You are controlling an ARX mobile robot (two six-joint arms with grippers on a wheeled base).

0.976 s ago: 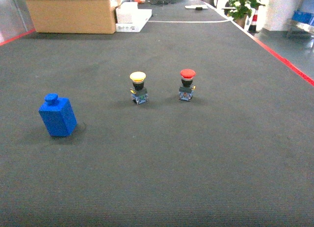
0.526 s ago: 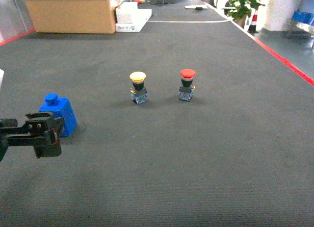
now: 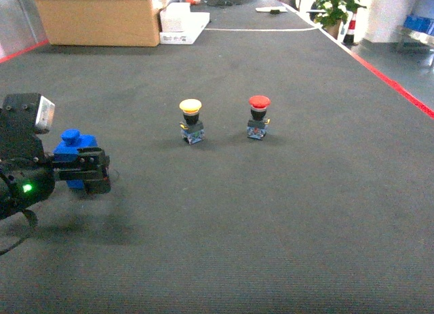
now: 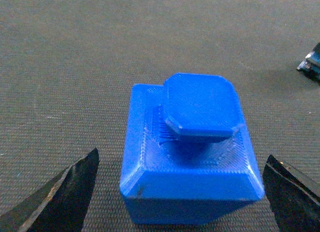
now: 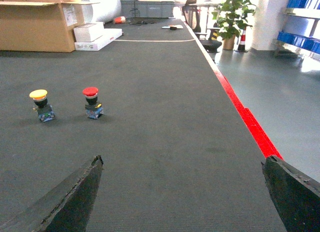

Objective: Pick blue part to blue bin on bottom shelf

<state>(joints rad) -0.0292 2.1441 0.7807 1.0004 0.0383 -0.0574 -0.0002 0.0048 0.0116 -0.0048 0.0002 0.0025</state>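
Left gripper (image 3: pixel 87 171) sits low at the left edge of the head view, jaws spread wide, nothing held. In the left wrist view its two dark fingertips (image 4: pixel 60 197) show in the bottom corners with the blue part (image 4: pixel 192 157) standing between them, clear gaps on both sides, no contact. Blue part is a blocky body with a square-ish knob on top, upright on the dark grey ribbed mat (image 3: pixel 271 219); in the head view it is mostly hidden behind the left gripper, left of centre. Right gripper (image 5: pixel 185 197) is out of the head view; the right wrist view shows its fingertips (image 5: pixel 70 202) far apart in the bottom corners over bare mat, released, holding nothing. Mid-frame in the head view: yellow push button (image 3: pixel 191 121) and red push button (image 3: pixel 258 116), both upright, side by side but apart, well right of the blue part. A red floor line (image 3: pixel 397 87) runs along the mat's right edge. Far upper left: large cardboard box (image 3: pixel 95 15) with a flat white box (image 3: pixel 183 22) just right of it. Upper right: potted plant (image 3: pixel 332 5) and blue bins on a rack (image 5: pixel 302 4) at the frame edge.
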